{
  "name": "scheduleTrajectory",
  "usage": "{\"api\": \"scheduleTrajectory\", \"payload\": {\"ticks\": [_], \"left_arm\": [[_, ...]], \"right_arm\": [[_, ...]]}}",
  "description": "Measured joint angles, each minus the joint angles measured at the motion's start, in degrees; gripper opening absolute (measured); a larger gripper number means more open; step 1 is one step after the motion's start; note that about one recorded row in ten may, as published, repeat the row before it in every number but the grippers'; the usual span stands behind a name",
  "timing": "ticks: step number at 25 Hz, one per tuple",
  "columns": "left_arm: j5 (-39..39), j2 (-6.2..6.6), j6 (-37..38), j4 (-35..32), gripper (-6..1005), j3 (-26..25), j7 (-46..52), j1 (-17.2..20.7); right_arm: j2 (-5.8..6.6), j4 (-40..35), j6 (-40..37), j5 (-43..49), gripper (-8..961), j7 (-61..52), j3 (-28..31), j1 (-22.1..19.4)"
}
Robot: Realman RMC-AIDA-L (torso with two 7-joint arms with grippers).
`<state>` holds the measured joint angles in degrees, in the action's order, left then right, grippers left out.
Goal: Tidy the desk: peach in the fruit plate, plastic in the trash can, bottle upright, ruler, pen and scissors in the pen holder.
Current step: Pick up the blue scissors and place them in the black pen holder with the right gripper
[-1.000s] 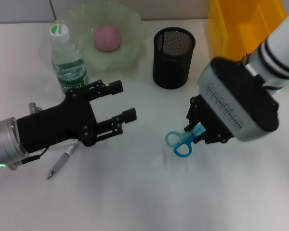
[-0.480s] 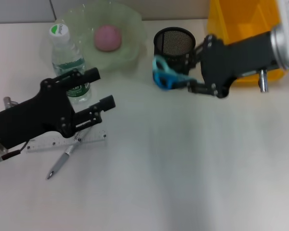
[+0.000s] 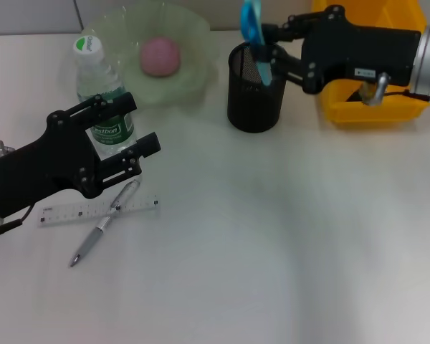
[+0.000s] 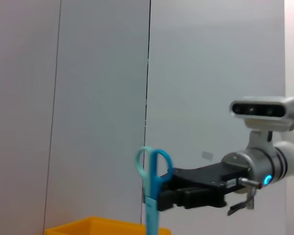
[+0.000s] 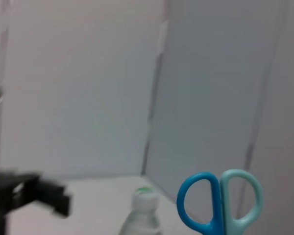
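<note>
Lifted off the desk (image 3: 272,236) a second ago, scissors (image 3: 252,32) now upright above the pen holder (image 3: 255,89) at twelve o'clock, clamped in right hand (image 3: 266,50), ready to drop; left hand (image 3: 125,129) spread, idle over ruler (image 3: 100,209).

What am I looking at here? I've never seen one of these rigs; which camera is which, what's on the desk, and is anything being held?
This is a two-armed robot tidying a white desk. The overhead picture comes from a camera on its head; the other two come from cameras on its wrists.

The right gripper is shut on the blue-handled scissors, holding them upright, handles up, over the black mesh pen holder. Both wrist pictures show those scissors too.

The left gripper is open, above the desk near the clear plastic ruler and the silver pen, which lie flat.

Also there: a clear water bottle with a green label, standing upright; a pink peach in the pale green fruit plate; and a yellow bin behind the right arm.
</note>
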<state>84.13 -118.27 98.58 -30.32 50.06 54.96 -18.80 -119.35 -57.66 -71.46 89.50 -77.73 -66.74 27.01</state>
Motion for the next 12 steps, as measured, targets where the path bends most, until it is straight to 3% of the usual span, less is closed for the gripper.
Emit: {"api": "scheduleTrajectory", "payload": {"ticks": [6,12], "left_arm": [[0.0,0.05,0.06,-0.07,698,0.0,-0.04,0.02],[-0.02,-0.07,0.1,-0.18,698,-0.07,-0.48,0.71]], "right_arm": [[0.01,10.16,3.35,-8.29,228,1.77,0.46,1.98],[-0.14,23.85,6.92,-22.93,229,13.09,0.56,5.38]]}}
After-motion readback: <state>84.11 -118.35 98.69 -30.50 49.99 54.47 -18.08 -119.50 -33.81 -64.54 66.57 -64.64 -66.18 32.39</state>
